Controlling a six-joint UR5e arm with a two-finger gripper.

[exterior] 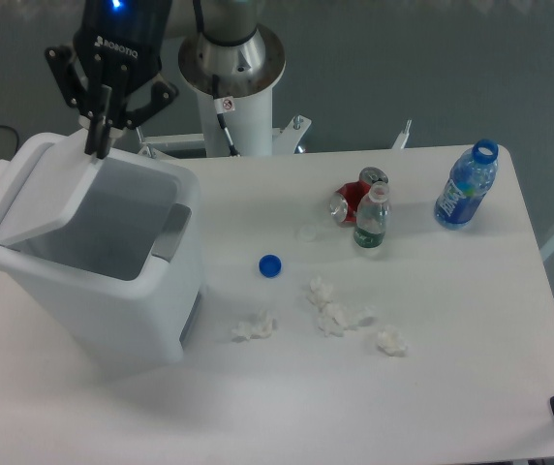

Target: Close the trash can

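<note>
Trash can half-shut at the table's left edge

Crumpled tissues (333, 320) and a blue cap (270, 264) lie nearest; the trash can (93, 262) stands left, lid (45, 199) tilted, gripper (101, 145) fingers together at its far edge.

The black two-finger gripper (98, 147) carried the white brand name "ROBOTIQ" across its body. On the white cylindrical robot pedestal (230, 73) sat a small round red-and-white prohibition sign, its symbol too small to make out. The labels on the blue plastic bottle (467, 186) and the small green-labelled clear bottle (371, 220) could not be read.
</note>
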